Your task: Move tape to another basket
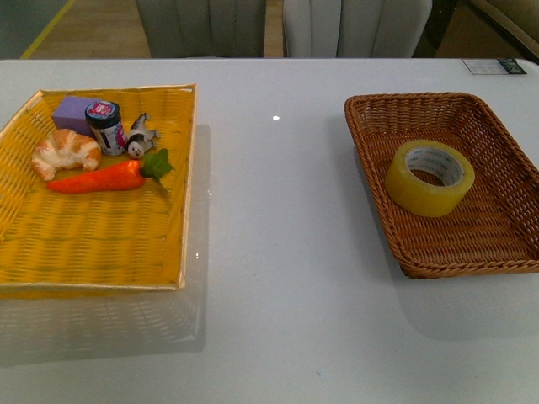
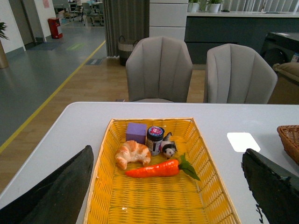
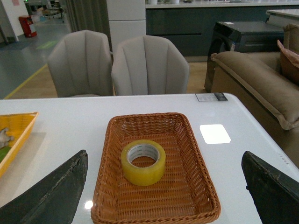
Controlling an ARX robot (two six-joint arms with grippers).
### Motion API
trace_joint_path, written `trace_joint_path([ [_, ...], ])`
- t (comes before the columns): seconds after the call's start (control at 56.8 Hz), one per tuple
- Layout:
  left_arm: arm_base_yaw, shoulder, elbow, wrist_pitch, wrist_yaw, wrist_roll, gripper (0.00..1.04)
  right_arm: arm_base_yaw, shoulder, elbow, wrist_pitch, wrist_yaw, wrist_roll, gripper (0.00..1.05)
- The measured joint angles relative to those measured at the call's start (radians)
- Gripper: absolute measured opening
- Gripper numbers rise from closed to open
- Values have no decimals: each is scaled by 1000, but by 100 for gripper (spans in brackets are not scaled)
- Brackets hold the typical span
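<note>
The roll of yellow tape (image 1: 429,178) lies flat inside the brown wicker basket (image 1: 514,147) at the right of the table. In the right wrist view the tape (image 3: 143,162) sits in the middle of the basket (image 3: 187,154), between and ahead of my right gripper's (image 3: 167,196) wide-open fingers (image 3: 51,196). My left gripper (image 2: 170,196) is open and empty over the yellow tray-basket (image 2: 154,200). Neither arm shows in the front view.
The yellow tray-basket (image 1: 101,244) at the left holds a carrot (image 1: 97,178), a croissant (image 1: 66,151), a purple block (image 1: 74,111), a small jar (image 1: 106,126) and a small black-and-white toy (image 1: 140,139). Two grey chairs (image 1: 278,25) stand beyond the table's far edge.
</note>
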Motion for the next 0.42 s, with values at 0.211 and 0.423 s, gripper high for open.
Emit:
trace_joint_path([
  [0.211, 0, 0, 0, 0, 0, 0, 96, 0, 0, 0, 0, 0, 0, 96],
  [0.423, 0, 0, 0, 0, 0, 0, 96, 0, 0, 0, 0, 0, 0, 96],
])
